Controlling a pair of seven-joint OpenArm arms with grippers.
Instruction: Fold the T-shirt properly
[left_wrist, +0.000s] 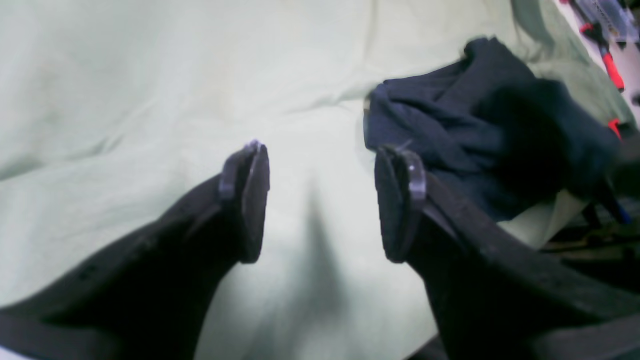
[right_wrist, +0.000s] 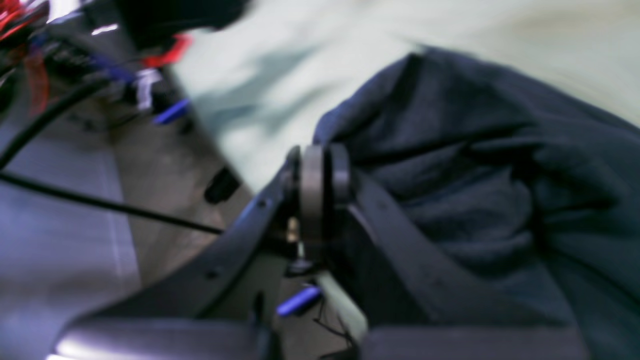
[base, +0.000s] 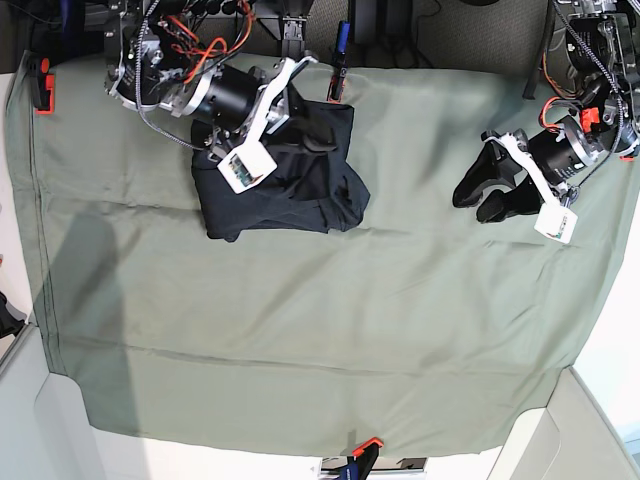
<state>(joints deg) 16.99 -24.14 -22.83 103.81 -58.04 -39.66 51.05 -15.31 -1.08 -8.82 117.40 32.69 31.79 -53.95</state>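
Note:
The dark charcoal T-shirt (base: 290, 180) lies bunched in a heap at the back left of the sage-green table cloth (base: 320, 320). My right gripper (base: 300, 90) is at the shirt's back edge near the table's rear. In the blurred right wrist view its fingers (right_wrist: 317, 170) are pressed together, and the shirt (right_wrist: 475, 200) rises up to them, apparently pinched. My left gripper (base: 478, 195) is open and empty over bare cloth at the right. In the left wrist view it (left_wrist: 325, 155) points toward the shirt (left_wrist: 475, 130), which lies well apart from it.
Cables and electronics (base: 180, 40) crowd the back left edge. A red clamp (base: 40, 85) holds the cloth at the far left, and another clamp (base: 360, 450) at the front edge. A dark blue tool (base: 340, 45) stands at the back. Red-handled tools (left_wrist: 612, 70) lie past the cloth's edge.

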